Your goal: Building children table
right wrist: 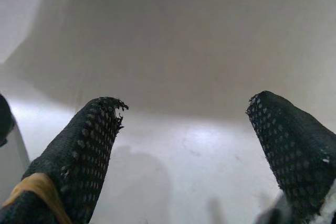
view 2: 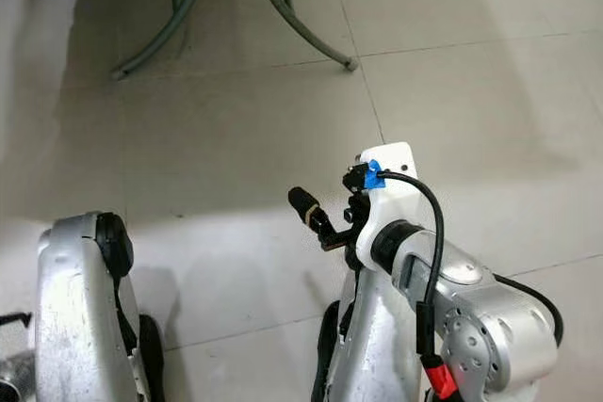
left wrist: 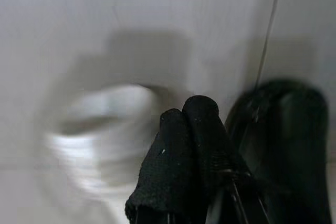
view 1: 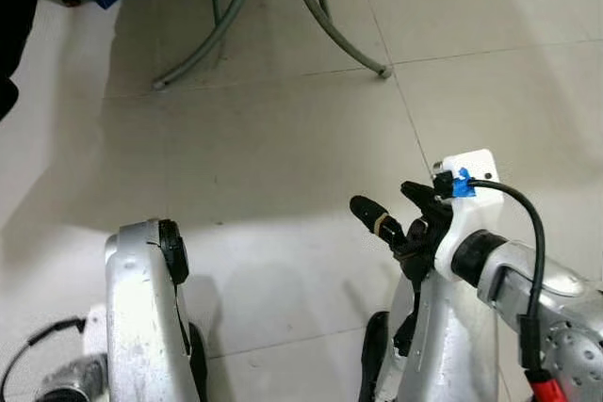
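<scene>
The right end effector (right wrist: 184,145) is raised above the tiled floor (view 1: 283,138) with its fingers spread and nothing between them. The left end effector (left wrist: 189,129) has its fingers pressed together, pointing down. Grey metal legs (view 1: 320,16) stand on the floor well ahead.

right gripper (right wrist: 184,124) raised, fingers (right wrist: 89,140) spread; left gripper (left wrist: 186,124) fingers pressed together.

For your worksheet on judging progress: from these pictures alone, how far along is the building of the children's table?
Nothing looks done: the tiled floor carries no built table, just a white hollow piece by the left gripper and grey metal legs at the far edge. Nothing is in hand: the right gripper is open and empty above the tiles, and the left gripper is shut on nothing. The whole build appears left.
</scene>
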### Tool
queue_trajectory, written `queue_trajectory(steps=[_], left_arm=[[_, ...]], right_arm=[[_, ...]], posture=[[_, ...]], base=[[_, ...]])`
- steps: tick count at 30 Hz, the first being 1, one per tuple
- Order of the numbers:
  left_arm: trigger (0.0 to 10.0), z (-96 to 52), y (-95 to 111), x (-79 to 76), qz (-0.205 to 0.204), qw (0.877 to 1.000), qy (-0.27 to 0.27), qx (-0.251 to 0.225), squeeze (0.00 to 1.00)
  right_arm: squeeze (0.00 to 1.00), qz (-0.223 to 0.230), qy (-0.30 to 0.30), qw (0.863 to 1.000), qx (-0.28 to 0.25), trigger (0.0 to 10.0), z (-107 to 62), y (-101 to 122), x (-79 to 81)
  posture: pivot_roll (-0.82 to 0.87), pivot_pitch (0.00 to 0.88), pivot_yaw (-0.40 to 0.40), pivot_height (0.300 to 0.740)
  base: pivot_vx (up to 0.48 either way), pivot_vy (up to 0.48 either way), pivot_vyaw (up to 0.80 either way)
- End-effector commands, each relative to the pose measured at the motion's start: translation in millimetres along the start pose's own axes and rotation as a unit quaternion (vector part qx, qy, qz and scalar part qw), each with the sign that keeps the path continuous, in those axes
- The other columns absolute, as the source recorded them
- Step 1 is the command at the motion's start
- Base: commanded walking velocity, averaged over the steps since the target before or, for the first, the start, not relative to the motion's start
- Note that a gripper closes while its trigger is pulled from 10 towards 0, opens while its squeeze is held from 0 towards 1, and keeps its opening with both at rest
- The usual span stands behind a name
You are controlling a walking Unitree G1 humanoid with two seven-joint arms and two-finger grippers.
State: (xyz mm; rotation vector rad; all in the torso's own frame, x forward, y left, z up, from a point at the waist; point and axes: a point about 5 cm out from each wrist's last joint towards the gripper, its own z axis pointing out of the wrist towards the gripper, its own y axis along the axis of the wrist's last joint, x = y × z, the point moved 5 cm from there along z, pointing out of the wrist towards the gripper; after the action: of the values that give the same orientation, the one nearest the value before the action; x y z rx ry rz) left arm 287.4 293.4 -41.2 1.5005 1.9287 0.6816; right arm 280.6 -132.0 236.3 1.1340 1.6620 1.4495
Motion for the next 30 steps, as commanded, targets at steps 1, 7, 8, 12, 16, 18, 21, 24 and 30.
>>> queue_trajectory(steps=[1,7,8,12,16,18,21,24,30], left_arm=[[0.0,-0.4,-16.4,-4.5,-0.017,1.000,-0.017,0.018,0.00],[0.0,-0.7,-0.9,-8.1,-0.010,0.999,-0.033,-0.008,0.00],[0.0,-1.2,-1.4,-6.3,-0.004,0.999,-0.030,-0.009,0.00],[0.0,-2.3,-2.1,-1.6,0.010,1.000,-0.020,-0.011,0.00],[0.0,-3.1,12.6,-4.6,0.029,0.999,-0.029,-0.034,0.00],[0.0,-5.8,45.1,-19.7,0.061,0.992,-0.056,-0.091,0.00],[0.0,-9.0,62.5,-27.4,0.069,0.988,-0.068,-0.120,0.00],[10.0,-26.9,121.4,-44.0,0.088,0.970,-0.082,-0.213,0.00],[10.0,-48.3,166.0,-57.6,0.106,0.948,-0.096,-0.286,0.00]], right_arm=[[0.00,0.003,0.006,1.000,0.003,10.0,-1.2,-3.4,2.4],[0.00,0.004,0.005,1.000,0.000,10.0,0.5,-1.5,2.3],[0.00,0.004,0.005,1.000,-0.001,10.0,0.4,-1.5,2.7],[0.00,0.004,0.005,1.000,-0.001,10.0,0.2,-1.6,3.4],[0.00,0.006,0.001,1.000,-0.003,10.0,-0.1,-2.4,2.4],[0.00,0.005,-0.001,1.000,-0.005,10.0,1.0,-1.3,0.9],[0.00,0.005,-0.001,1.000,-0.007,10.0,1.7,-0.6,0.2],[0.00,0.008,-0.003,1.000,-0.015,10.0,5.9,1.0,-0.4],[0.00,0.013,-0.002,1.000,-0.028,10.0,10.5,3.3,2.5]], posture=[[-0.14,0.527,-0.073,0.300],[-0.13,0.520,-0.072,0.300],[-0.13,0.520,-0.072,0.300],[-0.13,0.517,-0.069,0.300],[-0.13,0.504,-0.064,0.300],[-0.11,0.489,-0.057,0.300],[-0.11,0.487,-0.056,0.300],[-0.09,0.469,-0.051,0.300],[-0.06,0.445,-0.042,0.300]], base=[[0.000,0.000,0.00],[0.000,0.000,0.00],[0.000,0.000,0.00],[0.000,0.000,0.00],[0.000,0.000,0.00],[0.000,0.000,0.00],[0.000,0.000,0.00],[0.000,0.000,0.00],[0.000,0.000,0.00]])
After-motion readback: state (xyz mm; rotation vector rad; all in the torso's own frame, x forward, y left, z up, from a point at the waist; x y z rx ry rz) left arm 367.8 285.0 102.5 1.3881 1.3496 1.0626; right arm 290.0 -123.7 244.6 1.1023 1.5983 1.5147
